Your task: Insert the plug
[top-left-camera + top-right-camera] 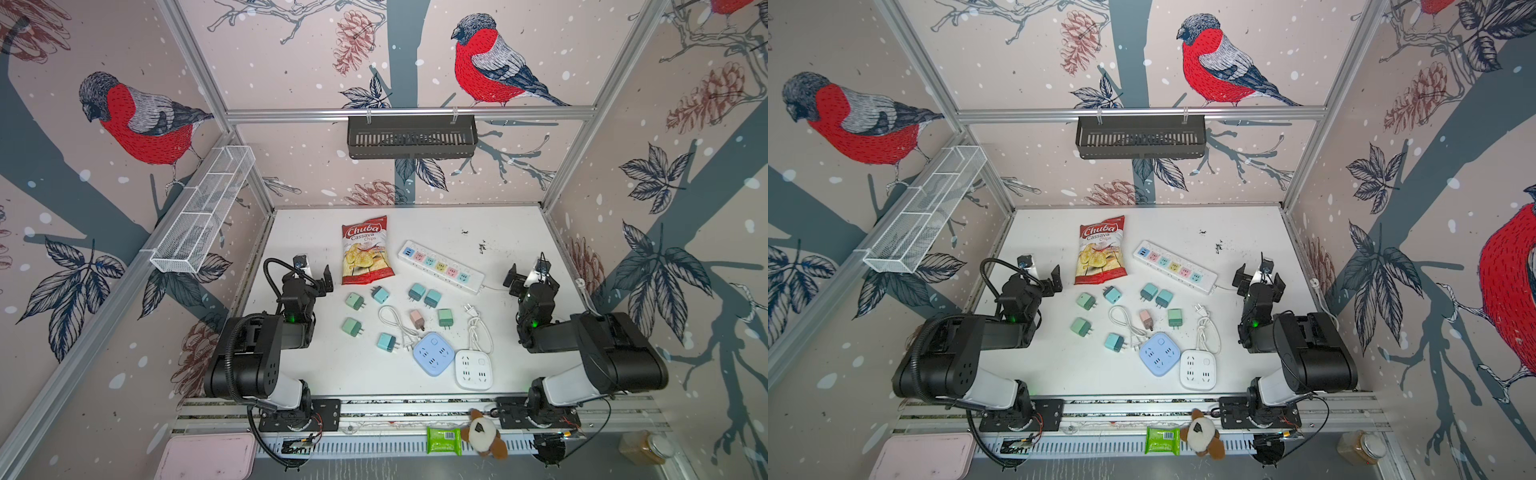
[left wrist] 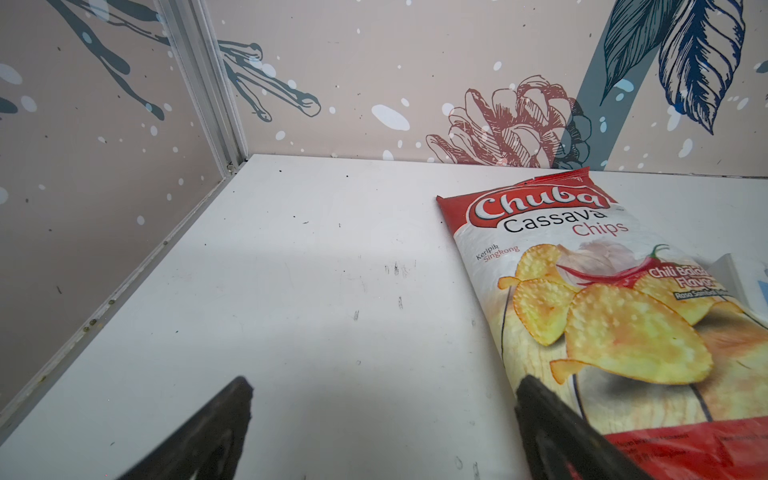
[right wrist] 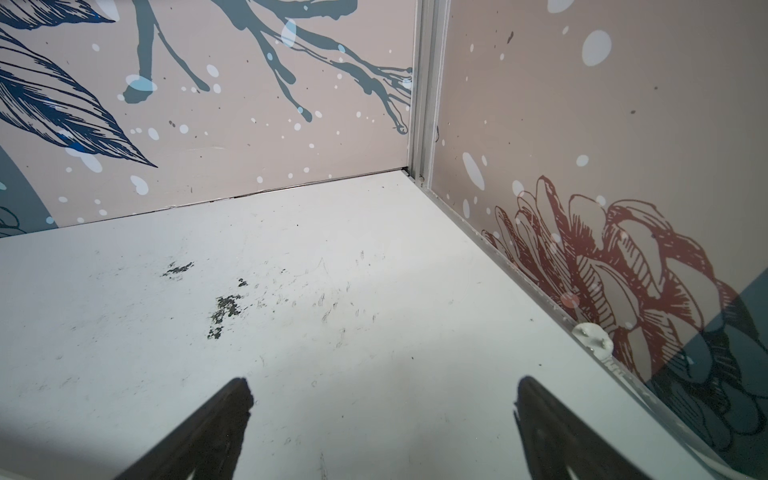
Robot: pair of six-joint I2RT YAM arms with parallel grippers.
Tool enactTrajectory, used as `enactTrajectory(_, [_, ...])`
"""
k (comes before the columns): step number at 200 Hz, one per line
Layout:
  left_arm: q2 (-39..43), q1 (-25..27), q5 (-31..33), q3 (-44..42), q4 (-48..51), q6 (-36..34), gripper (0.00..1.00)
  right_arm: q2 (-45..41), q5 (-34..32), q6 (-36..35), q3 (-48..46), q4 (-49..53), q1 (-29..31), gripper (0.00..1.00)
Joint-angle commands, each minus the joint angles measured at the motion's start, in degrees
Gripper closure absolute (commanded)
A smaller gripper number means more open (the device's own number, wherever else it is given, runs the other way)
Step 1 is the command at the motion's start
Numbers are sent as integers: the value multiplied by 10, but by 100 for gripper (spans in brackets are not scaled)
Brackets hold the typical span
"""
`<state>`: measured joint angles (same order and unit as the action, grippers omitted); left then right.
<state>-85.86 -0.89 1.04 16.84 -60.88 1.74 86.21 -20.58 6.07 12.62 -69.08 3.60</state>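
**Plugs loose on table, both grippers open & empty**

Small cube plugs lie scattered mid-table, none in a socket. The pink plug (image 1: 417, 319) is near the centre w/ a green plug (image 1: 445, 318) just to its right. A teal pair (image 1: 416, 292) sits side by side behind them. More green & teal ones lie to the left, prongs pointing various ways.

Just in front of the pink plug is a blue socket block (image 1: 434, 354), w/ a white socket block (image 1: 473, 369) beside it on the right. Each has a white cable (image 1: 395, 320) looped behind it. A long power strip (image 1: 440, 262) w/ pastel sockets lies at an angle toward the back. The chips bag (image 1: 366, 251) lies flat to its left.

Left gripper (image 1: 316, 272) hangs just left of the bag, jaws spread wide, nothing between them. In the wrist view, one finger (image 2: 540, 411) overlaps the bag's edge. I can't tell if it touches.

Right gripper (image 1: 527, 272) is out past the strip's near end, well apart from the plugs. Its jaws are also wide & empty, over bare scuffed table (image 3: 374, 291)
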Motion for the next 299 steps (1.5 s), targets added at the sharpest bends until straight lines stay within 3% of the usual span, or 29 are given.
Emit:
enactTrajectory(1, [1,1,-7,2,-8,5,2,-2,-7,5,0,-14,0,0])
enactTrajectory(63, [8,5,-16,6,-10,-18,1,-14,-25,8,-6,-23,1,0])
enactTrajectory(82, [54,27,12,56,120,-24,1,-48,-36,10,-3,12,2,0])
enactTrajectory(96, [81,43,62,87,187,-12,2,-88,-56,9,10,75,9,0])
enactTrajectory(119, [127,45,63,79,187,21,1,-149,-109,14,41,184,25,0])
enactTrajectory(145, [200,44,77,99,258,107,2,-199,-159,100,124,384,25,0])
enactTrajectory(163, [249,44,8,132,341,166,2,-214,-171,233,202,569,18,0])
enactTrajectory(173, [272,48,-100,131,335,140,1,-214,-155,214,233,622,19,0])
enactTrajectory(182, [290,55,-164,116,307,128,1,-216,-157,219,222,619,17,0])
enactTrajectory(191, [305,58,-183,102,280,147,2,-226,-120,217,202,595,6,0])
enactTrajectory(201, [317,58,-141,97,272,207,2,-243,-27,201,187,572,-14,0])
enactTrajectory(211, [322,56,-81,113,327,281,2,-264,8,192,169,547,-17,0])
enactTrajectory(221, [320,55,-26,134,403,353,2,-282,12,191,157,536,-17,0])
enactTrajectory(229, [312,51,-21,143,439,383,2,-291,11,195,155,538,-16,0])
enactTrajectory(243, [302,35,-30,158,504,424,2,-309,20,209,153,547,-14,0])
enactTrajectory(257, [318,26,24,171,595,447,3,-330,4,234,152,571,4,0])
enactTrajectory(276, [383,11,38,132,585,449,3,-354,6,272,142,615,28,0])
enactTrajectory(299, [468,10,-49,52,473,424,3,-405,-20,250,102,614,74,0])
